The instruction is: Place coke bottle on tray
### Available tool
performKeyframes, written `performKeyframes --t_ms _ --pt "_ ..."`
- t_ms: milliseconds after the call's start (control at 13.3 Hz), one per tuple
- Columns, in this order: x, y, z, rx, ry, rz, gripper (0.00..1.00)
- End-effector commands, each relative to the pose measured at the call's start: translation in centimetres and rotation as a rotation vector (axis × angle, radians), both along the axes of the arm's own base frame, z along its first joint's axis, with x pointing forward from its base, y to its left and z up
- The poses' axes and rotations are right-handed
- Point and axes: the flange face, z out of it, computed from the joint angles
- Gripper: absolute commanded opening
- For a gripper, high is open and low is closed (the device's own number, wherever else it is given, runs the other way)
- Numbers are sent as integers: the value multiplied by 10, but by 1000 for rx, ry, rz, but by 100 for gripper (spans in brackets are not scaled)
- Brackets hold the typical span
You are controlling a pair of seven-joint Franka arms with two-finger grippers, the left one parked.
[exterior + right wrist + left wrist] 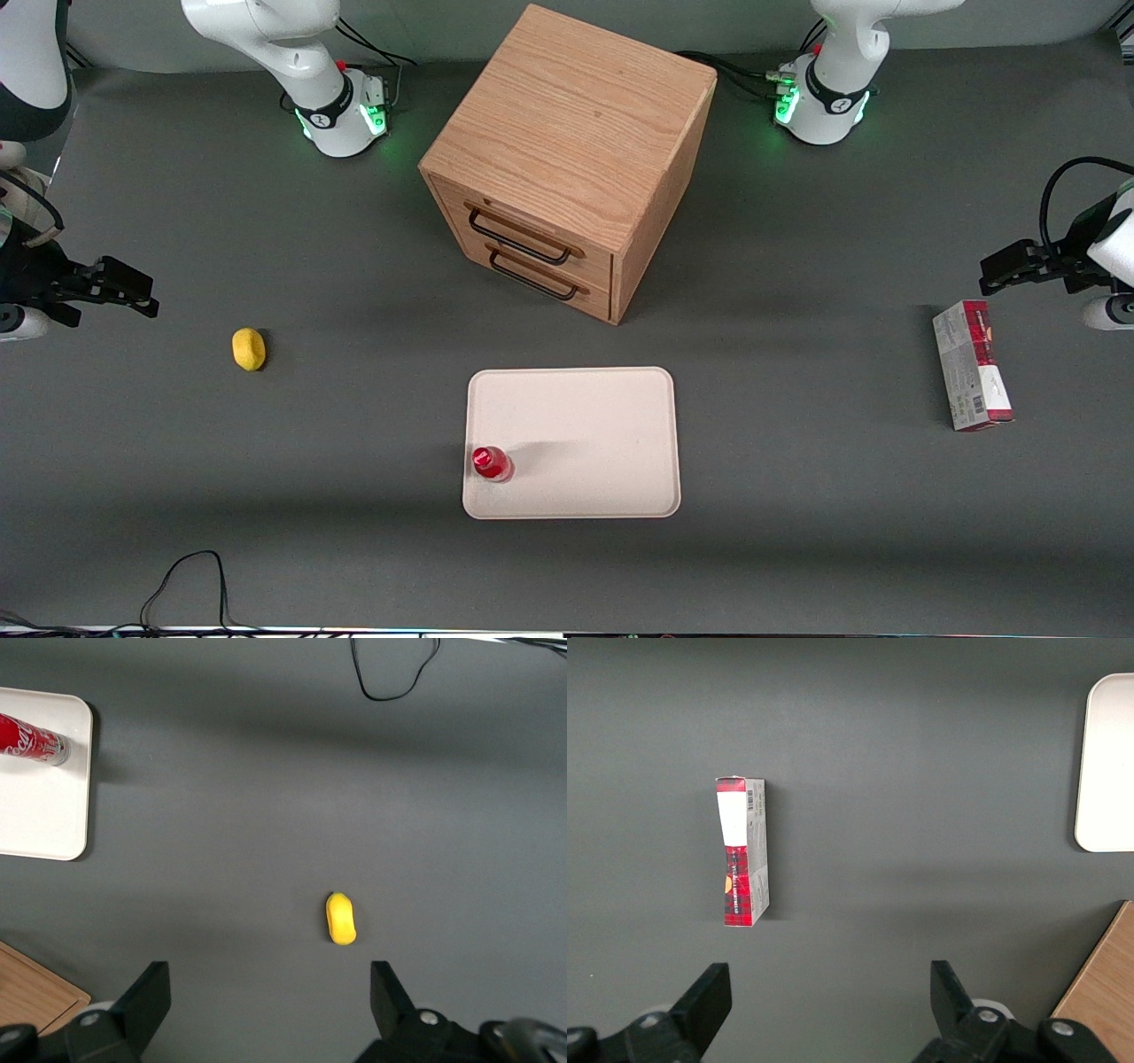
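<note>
The coke bottle [491, 463] stands upright on the cream-white tray [594, 425], in the tray's corner nearest the front camera on the working arm's side. The right wrist view also shows the coke bottle [31, 738] on the tray [44, 815]. My gripper [124, 291] hangs high above the table at the working arm's end, well away from the tray. It is open, its fingers [151, 997] spread wide with nothing between them.
A yellow lemon [249, 348] lies on the grey table between my gripper and the tray. A wooden two-drawer cabinet [567, 159] stands farther from the front camera than the tray. A red-and-grey carton [972, 365] lies toward the parked arm's end. A black cable [190, 576] loops near the front edge.
</note>
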Motion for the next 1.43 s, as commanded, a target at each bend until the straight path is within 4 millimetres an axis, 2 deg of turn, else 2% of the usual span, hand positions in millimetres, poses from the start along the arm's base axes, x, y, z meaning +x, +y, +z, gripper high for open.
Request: performKeyframes --t_ms 0,1127,1353 --pt "-10 -8 3 -4 11 4 100" --pt "-7 -5 1 -2 16 -1 100" --pt "-13 -5 -3 10 66 -18 100"
